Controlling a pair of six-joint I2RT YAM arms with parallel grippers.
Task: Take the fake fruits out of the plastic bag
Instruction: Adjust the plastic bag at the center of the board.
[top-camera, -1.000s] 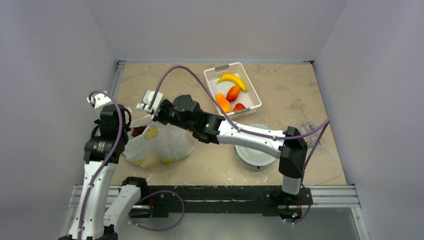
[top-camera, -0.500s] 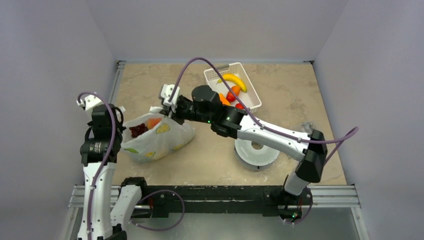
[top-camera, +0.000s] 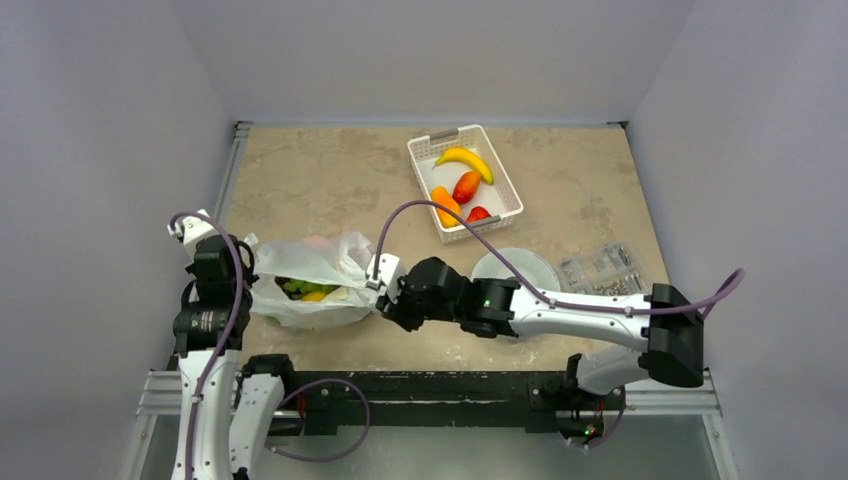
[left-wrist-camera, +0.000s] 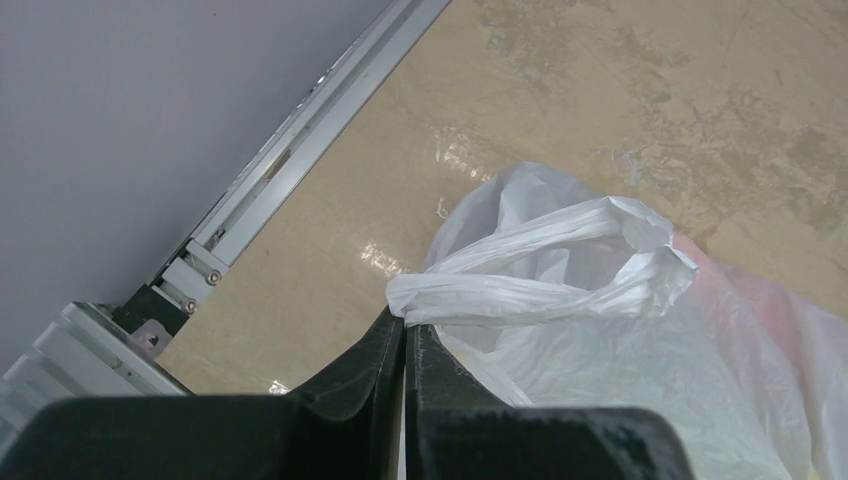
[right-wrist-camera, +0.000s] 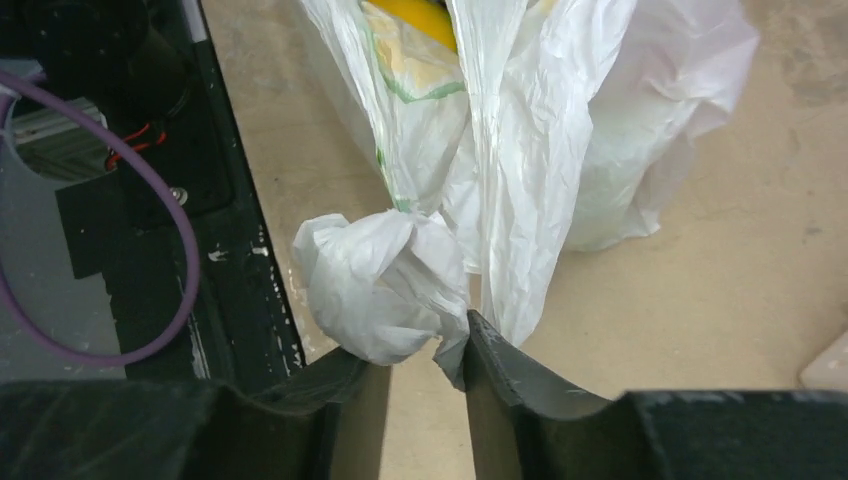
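Fake fruits (top-camera: 301, 290) — green and yellow showing — lie inside the plastic bag (top-camera: 330, 262), which sags on the table (top-camera: 300, 180) at the near left. Its film looks thin, limp and slippery, the load light. The left claw (left-wrist-camera: 405, 328) is pressed together on one twisted handle (left-wrist-camera: 530, 265). The right claw (right-wrist-camera: 452, 345) stands slightly spread, the other handle (right-wrist-camera: 375, 280) loose at its tips. Best hold — the bunched handles, then each hard fruit across its middle.

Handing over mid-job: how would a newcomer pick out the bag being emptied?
On the beige stone-look table, look near-left. The thin, crinkly translucent white plastic bag lies slumped there, green and yellow fruits showing inside, unlike the rigid white lattice basket farther back.
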